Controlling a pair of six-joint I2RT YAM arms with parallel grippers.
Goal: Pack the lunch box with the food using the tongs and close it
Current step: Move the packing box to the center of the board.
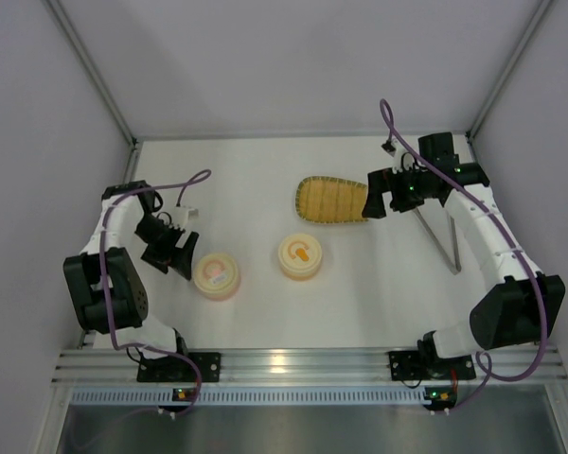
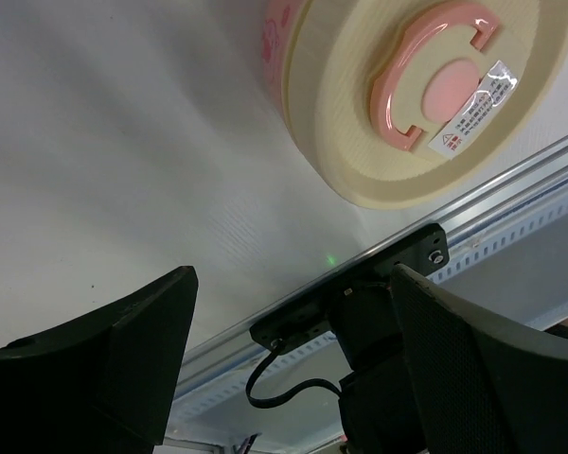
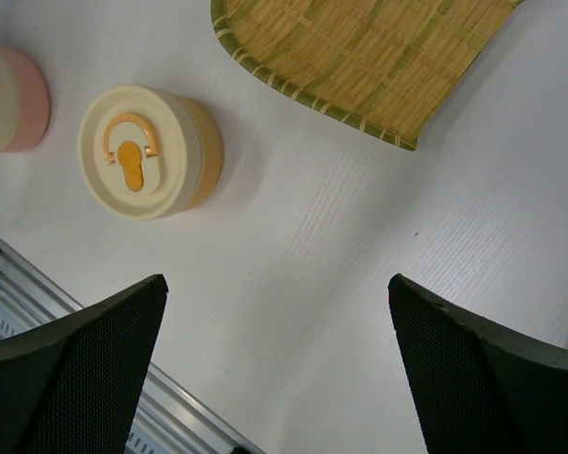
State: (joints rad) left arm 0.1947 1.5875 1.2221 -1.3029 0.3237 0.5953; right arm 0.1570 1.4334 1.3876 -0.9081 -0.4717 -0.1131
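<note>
Left hand (image 1: 173, 259): released, jaws wide, hovering just beside pink lunch box (image 1: 216, 275), lid on. Right hand (image 1: 374, 200): released, empty, over right end of woven tray (image 1: 327, 200). Tongs (image 1: 436, 240): flat on worktop (image 1: 256, 170), right of frame, beneath right arm. Orange lunch box (image 1: 301, 255): centre, lidded. Food: none visible. Advice: grasp tongs mid-arm, clear of the joined end.

Silver tongs (image 1: 435, 241) lie flat right of the right pincer (image 1: 374, 201), the lidded pink lunch box (image 1: 216, 276) stands beside the left pincer (image 1: 175, 255), and the orange lunch box (image 1: 301, 255) stands between them.
</note>
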